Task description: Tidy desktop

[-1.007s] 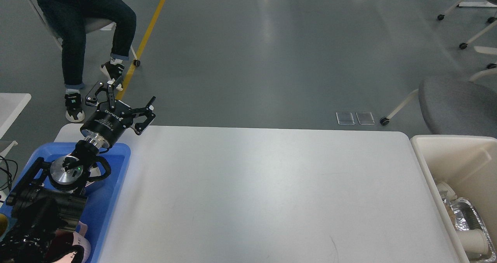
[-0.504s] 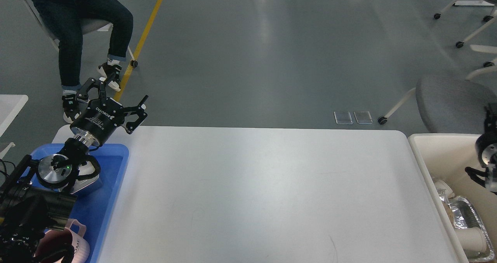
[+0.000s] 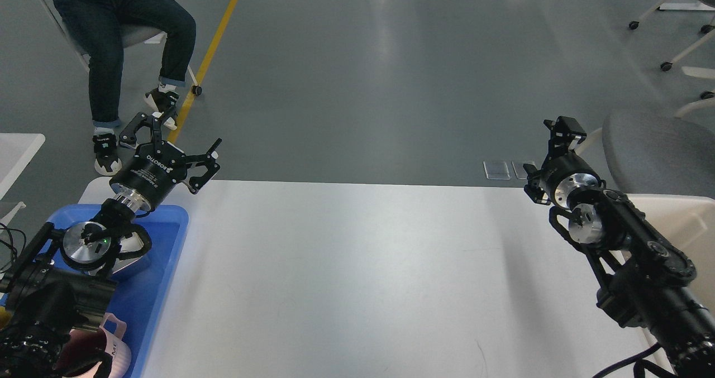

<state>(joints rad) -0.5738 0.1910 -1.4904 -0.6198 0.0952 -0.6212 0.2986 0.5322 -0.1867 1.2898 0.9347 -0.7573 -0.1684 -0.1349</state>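
The desktop [image 3: 363, 266] is a wide white tabletop with rounded corners, and nothing lies on its bare middle. My left gripper [image 3: 180, 133] hovers over the table's far left corner, just beyond the blue tray, with its fingers spread open and nothing between them. My right gripper [image 3: 563, 128] is raised over the far right corner. It is small and dark, and its two fingers are spread open.
A blue tray [image 3: 165, 238] sits on the left edge under my left arm, with a pink and white mug [image 3: 114, 349] at its near end. A beige bin [image 3: 678, 210] stands at the right, mostly hidden by my right arm. A seated person [image 3: 117, 43] and a grey chair [image 3: 659, 143] are beyond the table.
My right arm has swung in from the right edge and now stands over the far right corner, hiding the bin's contents. The left gripper has barely shifted and stays open.
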